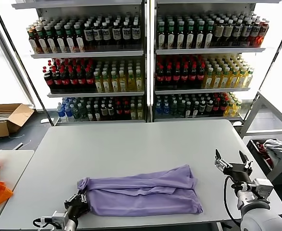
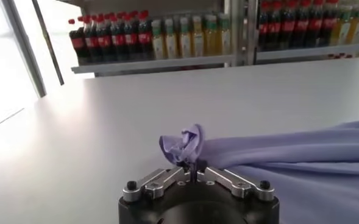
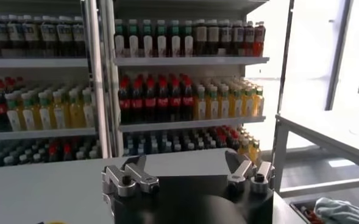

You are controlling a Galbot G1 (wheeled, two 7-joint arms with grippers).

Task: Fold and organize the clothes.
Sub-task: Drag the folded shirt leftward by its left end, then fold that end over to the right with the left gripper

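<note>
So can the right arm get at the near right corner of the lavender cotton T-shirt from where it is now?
Probably yes: the right claw hangs open over bare white table, and nothing stands between it and the lavender cotton T-shirt.

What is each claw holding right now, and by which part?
The left claw is shut on the purple shirt, pinching a bunched corner at its left end. The right claw is open above the table, holding nothing.

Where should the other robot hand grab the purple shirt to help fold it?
Probably the near right corner of the shirt. The left pincer is already shut on the left end, where the cloth bunches up. The right corner lies flat and free near the open right pincer, so it could come down from above on its own side.
</note>
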